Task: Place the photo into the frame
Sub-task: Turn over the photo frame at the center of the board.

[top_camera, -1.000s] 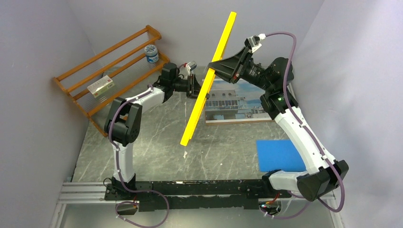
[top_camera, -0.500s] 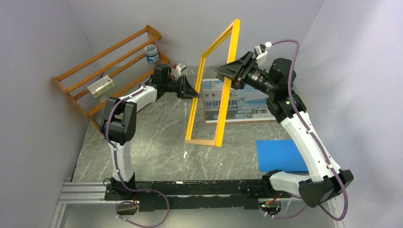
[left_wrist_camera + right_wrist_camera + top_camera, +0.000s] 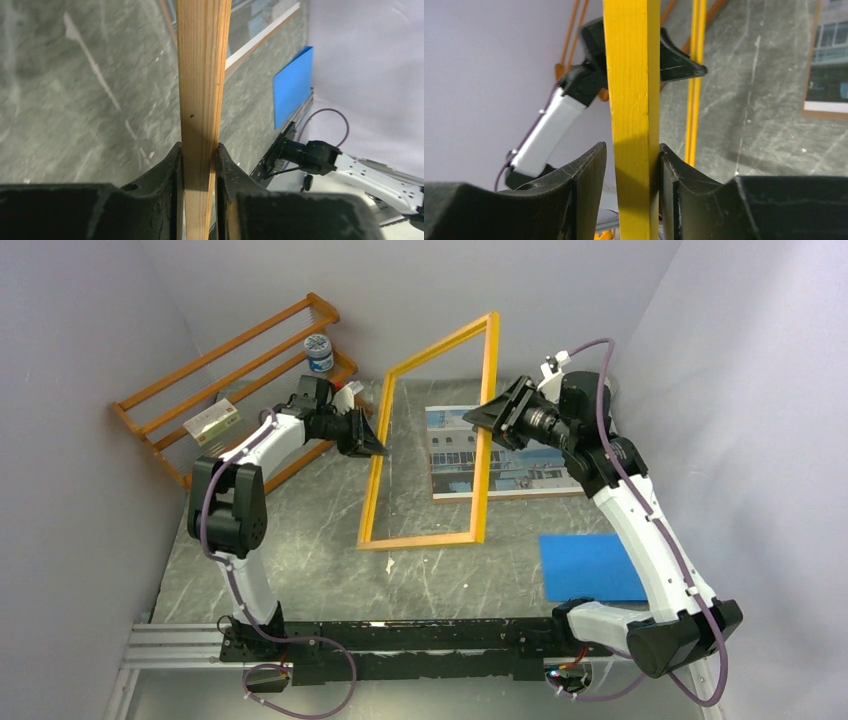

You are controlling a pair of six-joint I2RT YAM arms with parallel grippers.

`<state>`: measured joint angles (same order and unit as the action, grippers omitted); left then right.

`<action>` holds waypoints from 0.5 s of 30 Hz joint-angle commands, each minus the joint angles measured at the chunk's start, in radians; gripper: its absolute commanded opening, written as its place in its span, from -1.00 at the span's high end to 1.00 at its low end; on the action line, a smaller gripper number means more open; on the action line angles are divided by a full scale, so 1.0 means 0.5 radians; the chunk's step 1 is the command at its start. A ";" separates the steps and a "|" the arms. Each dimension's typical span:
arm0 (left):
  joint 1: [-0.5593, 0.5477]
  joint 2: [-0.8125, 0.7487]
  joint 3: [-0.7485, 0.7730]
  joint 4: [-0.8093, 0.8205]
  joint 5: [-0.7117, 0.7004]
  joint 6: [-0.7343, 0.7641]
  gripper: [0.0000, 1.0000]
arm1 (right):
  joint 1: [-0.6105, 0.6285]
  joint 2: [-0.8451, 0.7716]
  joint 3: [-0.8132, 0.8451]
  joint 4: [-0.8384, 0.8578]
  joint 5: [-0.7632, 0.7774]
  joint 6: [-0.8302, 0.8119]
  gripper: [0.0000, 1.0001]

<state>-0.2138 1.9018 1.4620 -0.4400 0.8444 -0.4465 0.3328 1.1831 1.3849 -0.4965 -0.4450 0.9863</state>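
The frame [image 3: 420,540] stands nearly upright, yellow front towards the top camera, its lower edge well above the table. My left gripper [image 3: 377,448] is shut on its left bar; in the left wrist view [image 3: 199,150] both fingers press the wood bar [image 3: 202,75]. My right gripper [image 3: 487,418] is round the right bar. In the right wrist view [image 3: 633,150] one finger [image 3: 684,175] touches the yellow bar [image 3: 631,75] and a narrow gap shows at the other. The photo [image 3: 530,475] lies face up on the table behind the frame, also seen in the right wrist view [image 3: 831,70].
A brown backing board [image 3: 500,497] lies under the photo. A blue sheet [image 3: 590,565] lies at the right front. An orange slatted rack [image 3: 240,370] at the back left holds a small jar [image 3: 319,352] and a card [image 3: 212,422]. Walls close in on three sides.
The frame has swung from edge-on to facing the top camera. My left gripper moved left with its bar; the right gripper moved down and right.
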 commanded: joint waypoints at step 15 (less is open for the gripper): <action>-0.002 -0.519 -0.554 -0.474 -0.645 0.227 0.95 | -0.066 0.052 -0.954 0.716 -0.178 -0.238 0.04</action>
<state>-0.2127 1.7218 1.2217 -0.6487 0.5579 -0.3527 0.3058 1.1957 0.9848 -0.3202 -0.4870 0.8959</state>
